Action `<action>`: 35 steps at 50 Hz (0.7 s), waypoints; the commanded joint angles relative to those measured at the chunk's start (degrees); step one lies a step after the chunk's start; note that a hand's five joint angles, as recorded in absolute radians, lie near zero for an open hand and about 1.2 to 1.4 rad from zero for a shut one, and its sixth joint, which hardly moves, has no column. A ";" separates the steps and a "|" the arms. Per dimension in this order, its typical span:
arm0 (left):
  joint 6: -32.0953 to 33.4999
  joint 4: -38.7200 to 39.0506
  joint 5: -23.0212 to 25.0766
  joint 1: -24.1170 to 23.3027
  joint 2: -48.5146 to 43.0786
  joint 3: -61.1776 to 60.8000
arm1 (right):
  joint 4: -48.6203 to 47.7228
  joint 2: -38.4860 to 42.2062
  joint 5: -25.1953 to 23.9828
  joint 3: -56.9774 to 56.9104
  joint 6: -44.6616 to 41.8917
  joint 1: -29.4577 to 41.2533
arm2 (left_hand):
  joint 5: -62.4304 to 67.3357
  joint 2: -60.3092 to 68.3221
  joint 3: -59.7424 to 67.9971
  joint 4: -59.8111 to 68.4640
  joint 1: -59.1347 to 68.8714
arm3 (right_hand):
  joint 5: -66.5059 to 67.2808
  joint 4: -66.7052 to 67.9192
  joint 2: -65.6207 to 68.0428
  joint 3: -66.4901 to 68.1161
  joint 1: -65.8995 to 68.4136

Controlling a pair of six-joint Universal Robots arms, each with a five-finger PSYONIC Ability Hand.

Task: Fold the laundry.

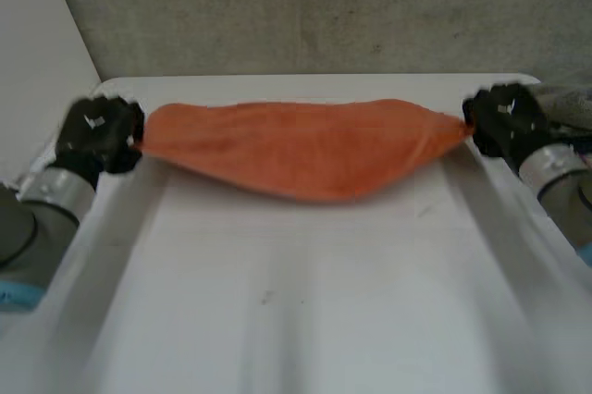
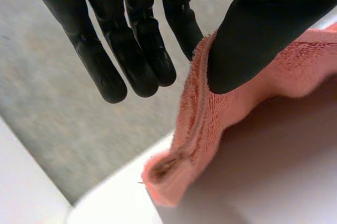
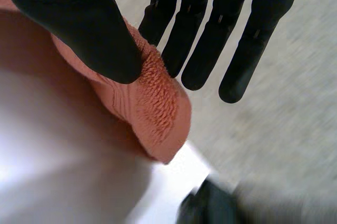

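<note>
Towel [image 1: 305, 149] stretched over counter [image 1: 277, 301] far edge | left hand [image 1: 97, 135], right hand [image 1: 504, 121] each pinch one end, thumb against fingers [image 2: 181, 24] | soft, light terry, sags; middle maybe touching counter | best held by corners

An orange towel [image 1: 305, 149] hangs stretched between the two hands over the far part of the white counter [image 1: 305, 301]. The left hand [image 1: 97, 132] holds one end and the right hand [image 1: 504, 121] the other. The towel's lower edge sags in the middle.
</note>
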 commanded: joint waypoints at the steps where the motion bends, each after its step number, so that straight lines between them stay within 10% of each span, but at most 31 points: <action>1: 4.16 -0.64 1.94 1.51 0.93 -4.73 | 19.69 -1.92 -0.52 0.06 -13.09 -2.46 | 13.24 11.16 11.54 11.03 13.20 | 9.27 8.32 9.55 8.77 13.34; 13: 4.16 -5.12 3.52 2.48 3.39 -5.08 | 43.35 -5.88 0.70 -11.71 -21.20 -0.45 | 13.24 11.16 11.54 11.03 13.20 | -48.93 -49.88 -48.65 -49.43 -44.86; 35: 3.45 -5.30 2.11 0.72 4.80 -4.20 | 52.94 8.88 6.33 -24.03 -40.80 8.35 | 13.24 11.16 11.54 11.03 13.20 | -42.23 -43.18 -41.95 -42.73 -38.17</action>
